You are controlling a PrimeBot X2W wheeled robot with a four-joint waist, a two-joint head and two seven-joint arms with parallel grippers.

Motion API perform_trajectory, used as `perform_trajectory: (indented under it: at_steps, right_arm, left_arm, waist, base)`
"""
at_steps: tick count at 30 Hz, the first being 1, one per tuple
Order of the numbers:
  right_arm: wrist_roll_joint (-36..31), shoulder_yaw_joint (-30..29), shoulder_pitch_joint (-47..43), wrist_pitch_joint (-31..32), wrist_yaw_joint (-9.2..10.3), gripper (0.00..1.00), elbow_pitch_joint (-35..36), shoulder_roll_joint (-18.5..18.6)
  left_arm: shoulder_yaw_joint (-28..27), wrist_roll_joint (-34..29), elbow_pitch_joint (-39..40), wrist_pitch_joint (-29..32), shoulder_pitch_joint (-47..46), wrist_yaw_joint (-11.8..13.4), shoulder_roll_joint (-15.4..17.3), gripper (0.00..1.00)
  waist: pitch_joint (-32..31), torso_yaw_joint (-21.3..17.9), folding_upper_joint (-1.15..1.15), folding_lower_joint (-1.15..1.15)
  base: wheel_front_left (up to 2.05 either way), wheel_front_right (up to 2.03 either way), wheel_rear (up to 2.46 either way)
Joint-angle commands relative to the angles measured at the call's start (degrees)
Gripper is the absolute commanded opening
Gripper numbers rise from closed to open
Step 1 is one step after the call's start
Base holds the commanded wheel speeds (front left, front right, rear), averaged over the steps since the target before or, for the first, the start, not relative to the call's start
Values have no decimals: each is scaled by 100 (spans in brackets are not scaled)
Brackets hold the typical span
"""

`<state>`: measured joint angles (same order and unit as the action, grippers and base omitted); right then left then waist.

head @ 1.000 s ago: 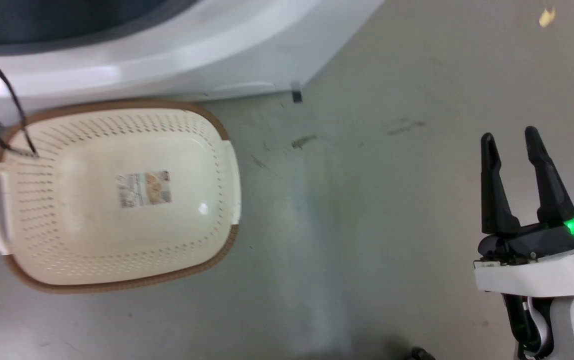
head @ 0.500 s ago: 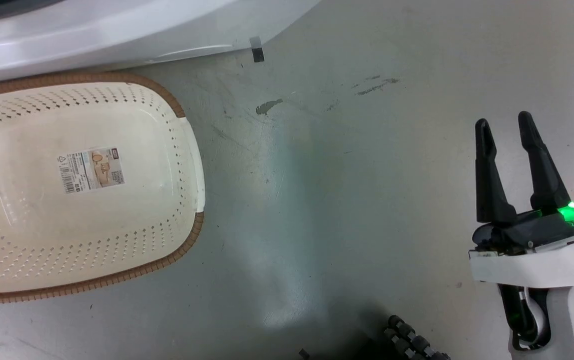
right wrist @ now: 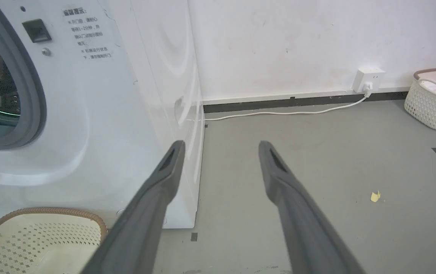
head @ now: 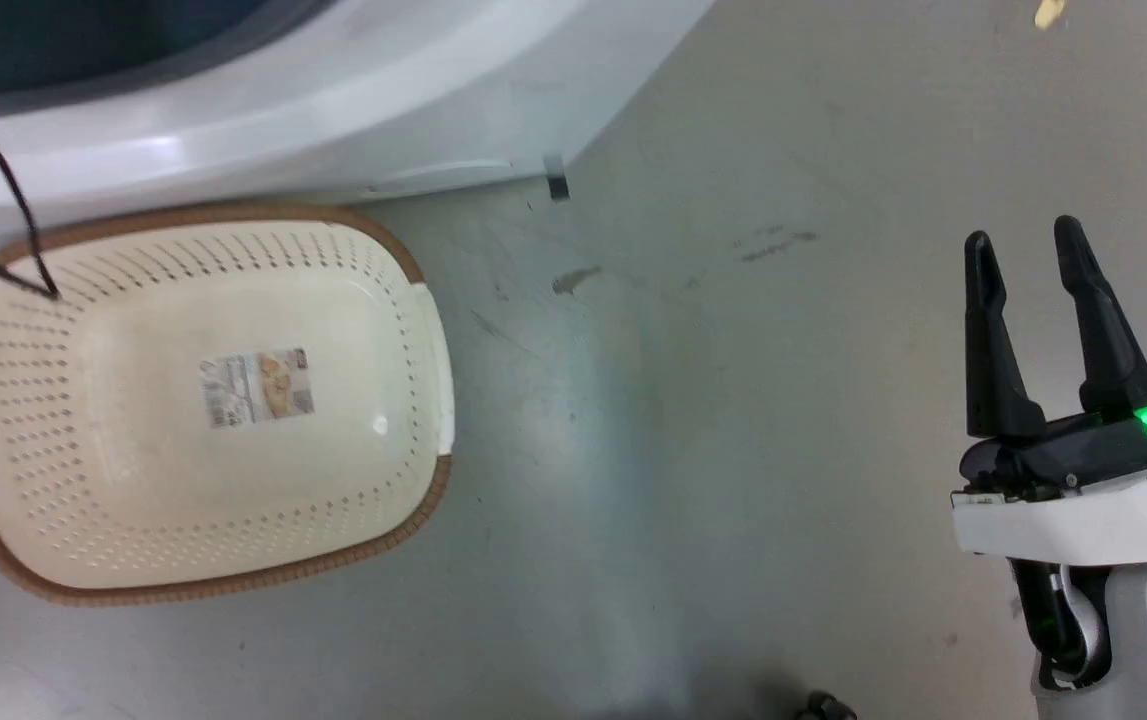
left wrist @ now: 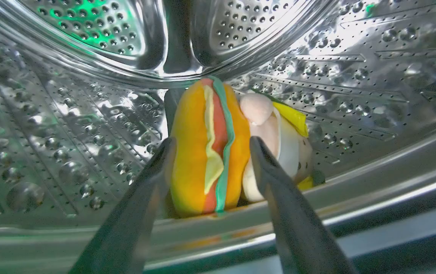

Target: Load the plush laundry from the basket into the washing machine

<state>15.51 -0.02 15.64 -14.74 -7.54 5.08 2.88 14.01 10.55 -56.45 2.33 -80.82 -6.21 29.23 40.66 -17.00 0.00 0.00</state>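
The left gripper (left wrist: 213,140) is seen inside the drum (left wrist: 69,125) of the washing machine (right wrist: 126,95), its jaws spread wide, about as wide as those of the idle right gripper (head: 1023,235). Just past the fingertips, dead ahead, the plush laundry (left wrist: 202,152) is found on the drum's bottom, right behind the front lip (left wrist: 316,198). The burger half is stood on edge, its green and red stripes running up and down the wrist view, and it is bracketed by the two fingers. The doll half is pushed out to the right, beyond the right finger. Whether the pads press on the burger or merely lie beside it cannot be told for certain, though the toy's weight appears to be carried by the drum.

Out on the floor (head: 683,400), the right gripper is held well off to the side with nothing in it. The basket (head: 353,480) is shown bare, just in front of the machine.

So the load is judged delivered. The coming move is judged to be the left arm's: a straight pull back along the fingers, so that the burger is not dragged over the lip.
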Motion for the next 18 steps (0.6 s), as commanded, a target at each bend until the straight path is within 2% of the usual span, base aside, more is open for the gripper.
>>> perform_trajectory:
  at_steps: [1,11,18]
  right_arm:
    - [-89,-55,-50,-26,5,100,-32,-1]
    - [-556,-213,-454,-26,5,100,-123,-1]
    - [-718,-277,-788,-26,5,100,-160,-1]
  left_arm:
    - [-7,82,-92,-208,236,-14,-88,100]
    - [-155,700,-215,-1348,1410,-91,-684,100]
    - [-182,1048,448,-1673,2689,-113,-1022,100]
  waist:
    - [-474,230,0,0]
    - [-1968,849,0,0]
    - [-2796,1239,0,0]
  base:
    - [0,0,0]
    - [0,0,0]
    - [0,0,0]
